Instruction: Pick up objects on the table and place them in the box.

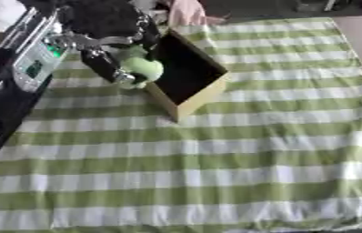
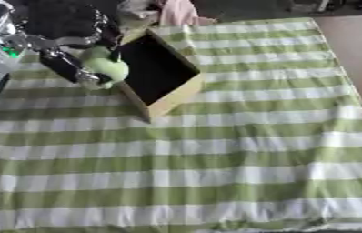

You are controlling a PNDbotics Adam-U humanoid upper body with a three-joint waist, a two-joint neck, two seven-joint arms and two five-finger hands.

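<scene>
Left hand (image 1: 108, 61) curled round a pale green soft object (image 1: 142, 68), held just over the near-left rim of the open box (image 1: 204, 93) beside it, likely ready for dropping in.

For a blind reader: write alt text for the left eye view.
The robot's left hand holds a pale green object at the near-left wall of an open cardboard box, on a green-and-white striped cloth.

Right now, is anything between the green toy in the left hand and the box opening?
Nothing visible. The left hand holds the green toy right at the box rim, beside its dark open inside.
</scene>
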